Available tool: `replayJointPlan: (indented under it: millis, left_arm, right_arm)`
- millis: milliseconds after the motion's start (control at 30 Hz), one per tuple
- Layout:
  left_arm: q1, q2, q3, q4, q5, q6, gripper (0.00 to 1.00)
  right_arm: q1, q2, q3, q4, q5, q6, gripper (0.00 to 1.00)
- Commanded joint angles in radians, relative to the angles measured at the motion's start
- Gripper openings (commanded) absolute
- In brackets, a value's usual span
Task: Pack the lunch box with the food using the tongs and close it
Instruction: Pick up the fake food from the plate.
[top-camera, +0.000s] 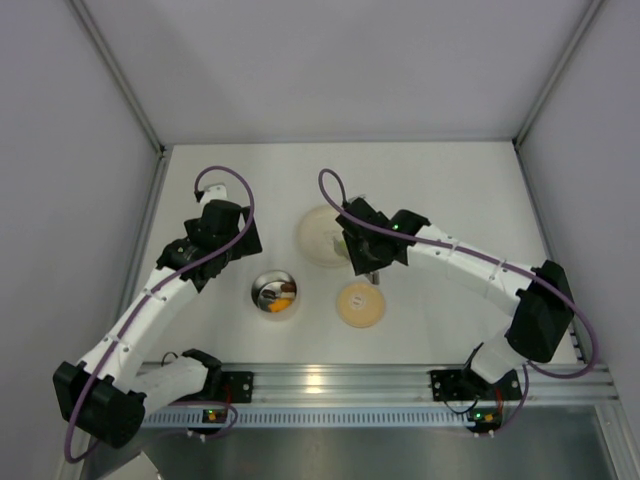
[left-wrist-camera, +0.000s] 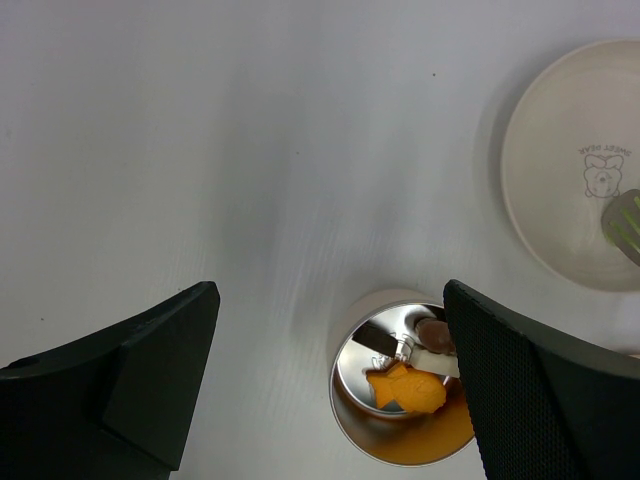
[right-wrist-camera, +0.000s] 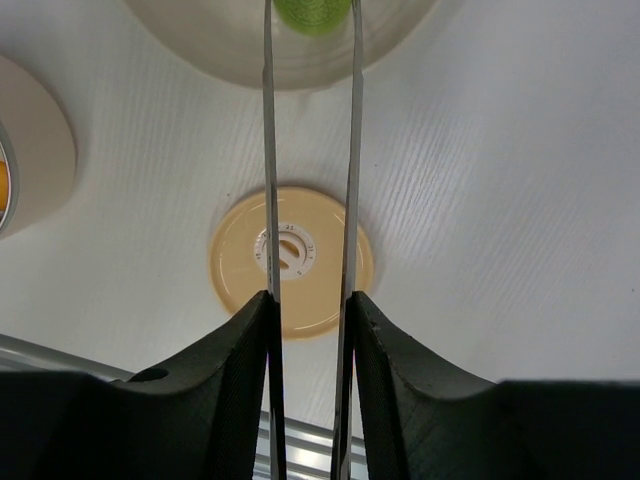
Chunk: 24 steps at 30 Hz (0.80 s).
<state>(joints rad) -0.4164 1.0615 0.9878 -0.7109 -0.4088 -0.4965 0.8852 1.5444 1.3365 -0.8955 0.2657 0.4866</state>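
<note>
The lunch box (top-camera: 274, 294) stands open with no lid on it, its pale wall (left-wrist-camera: 362, 318) just below my open left gripper (left-wrist-camera: 330, 290), which holds nothing. Inside lie an orange fish-shaped piece (left-wrist-camera: 408, 389) and a dark brown piece (left-wrist-camera: 432, 334). My right gripper (right-wrist-camera: 310, 310) is shut on the tongs (right-wrist-camera: 268, 150). Their two thin arms reach out over the cream plate (right-wrist-camera: 220, 45) and pinch a light green piece (right-wrist-camera: 312, 12) at the tips. The tan lid (right-wrist-camera: 238, 270) lies flat on the table under the tongs.
The plate (top-camera: 318, 236) sits behind the lunch box and the lid (top-camera: 360, 304). The lunch box's pale wall (right-wrist-camera: 40, 150) shows at the left of the right wrist view. A metal rail (top-camera: 330, 385) runs along the near edge, and grey walls close in three sides.
</note>
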Motion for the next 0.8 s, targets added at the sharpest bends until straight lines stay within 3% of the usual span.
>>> replayJointPlan:
  millis: [0, 633, 767]
  left_arm:
    - [0.004, -0.003, 0.022, 0.011, -0.001, -0.007, 0.99]
    - [0.004, 0.0, 0.022, 0.013, 0.002, -0.005, 0.99]
    - [0.004, -0.001, 0.023, 0.014, 0.002, -0.007, 0.99]
  right_arm:
    - [-0.008, -0.009, 0.0, 0.052, -0.01, -0.016, 0.33]
    - [-0.003, -0.015, 0.179, -0.029, -0.02, -0.014, 0.3]
    - [0.044, -0.046, 0.194, -0.034, -0.037, 0.003, 0.3]
